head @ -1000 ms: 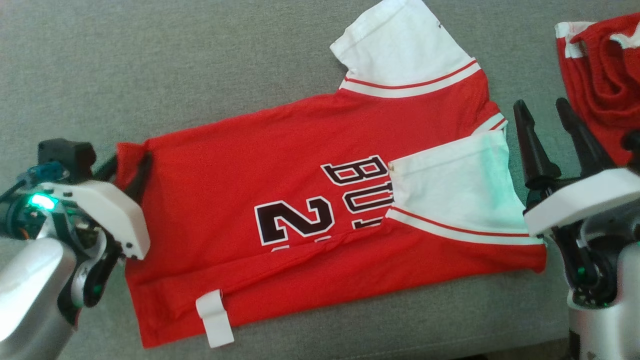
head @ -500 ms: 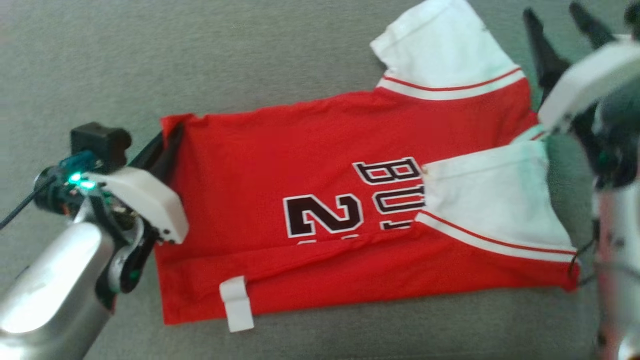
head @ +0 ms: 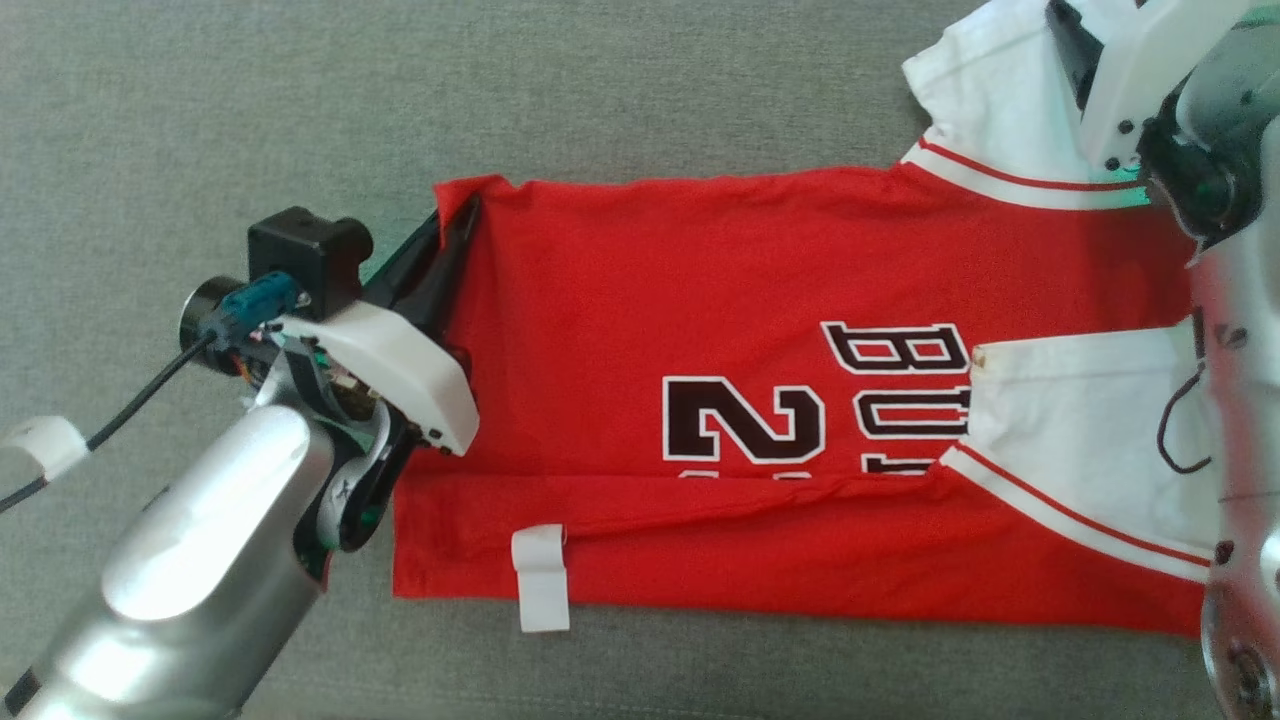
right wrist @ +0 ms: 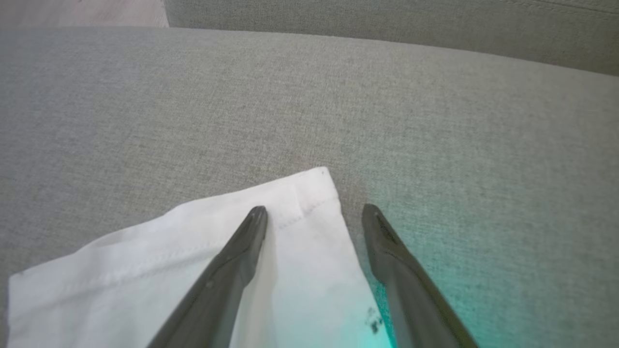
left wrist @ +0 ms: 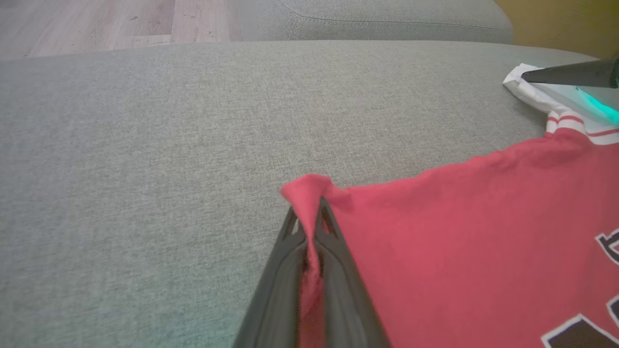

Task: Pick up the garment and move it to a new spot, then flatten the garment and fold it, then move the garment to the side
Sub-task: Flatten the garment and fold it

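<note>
— What is lying around the work?
— A grey sofa cushion [head: 700,90] is spreading under everything, and a strip of wooden floor [left wrist: 96,19] is showing beyond it at eleven o'clock in the left wrist view. In the head view the right forearm [head: 1235,450] is covering the three o'clock end of the cloth.
— And the garment [head: 760,290]?
— It is lying flat on the cushion, its lower edge folded up over the number, hem pointing to nine o'clock and white sleeves to three.
— The grippers?
— The left gripper [left wrist: 309,212] is clamping the hem corner at the garment's ten o'clock, with red cloth bunching between its fingers. The right gripper [right wrist: 314,209] is standing apart over the upper sleeve [right wrist: 193,251] at one o'clock, one finger above white cloth, the other above bare cushion just past the sleeve's edge.
— Anything smaller?
— A white label [head: 540,590] is hanging off the six o'clock edge.
</note>
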You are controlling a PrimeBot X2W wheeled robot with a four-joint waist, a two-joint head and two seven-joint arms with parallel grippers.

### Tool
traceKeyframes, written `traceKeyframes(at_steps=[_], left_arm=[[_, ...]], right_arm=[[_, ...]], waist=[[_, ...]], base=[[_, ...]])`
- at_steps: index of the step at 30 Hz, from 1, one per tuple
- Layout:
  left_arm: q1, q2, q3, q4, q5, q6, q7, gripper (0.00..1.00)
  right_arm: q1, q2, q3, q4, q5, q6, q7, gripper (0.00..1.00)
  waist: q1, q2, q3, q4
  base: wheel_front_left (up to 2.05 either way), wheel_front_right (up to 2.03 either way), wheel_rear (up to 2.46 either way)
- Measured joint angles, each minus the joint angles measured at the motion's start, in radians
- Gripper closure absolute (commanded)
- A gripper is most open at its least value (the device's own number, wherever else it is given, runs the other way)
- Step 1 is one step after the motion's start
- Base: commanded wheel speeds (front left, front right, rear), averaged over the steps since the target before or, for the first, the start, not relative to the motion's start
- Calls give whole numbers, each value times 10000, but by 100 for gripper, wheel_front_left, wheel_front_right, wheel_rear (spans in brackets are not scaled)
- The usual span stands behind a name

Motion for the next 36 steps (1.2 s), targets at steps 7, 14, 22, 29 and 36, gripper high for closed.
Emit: traceKeyframes(at_steps=[7, 14, 22, 29, 36], left_arm=[[-34, -52, -40, 198, -2, -10, -140, 100], [-28, 10, -25, 389, -6, -35, -144, 100], [224, 173, 15, 665, -4, -38, -589, 100], [1225, 479, 4, 681, -40, -31, -972, 100], [2358, 828, -184, 134, 96, 196, -1645, 100]], right_arm=[[-286, 31, 201, 660, 15, 0, -61, 73], [-263, 71, 537, 1104, 10, 0, -968, 100], [193, 190, 656, 1051, 531, 0, -2675, 100], [2344, -146, 949, -433, 1398, 0, -3476, 100], [4942, -219, 408, -2755, 1708, 0, -3731, 100]], waist=[[-3, 0, -120, -29], [-2, 0, -365, -281], [-2, 0, -1090, -566], [-3, 1, -2085, -807], [-5, 1, -2991, -1100]], base=[[0, 0, 0], [0, 0, 0], [0, 0, 0], [0, 0, 0], [0, 0, 0]])
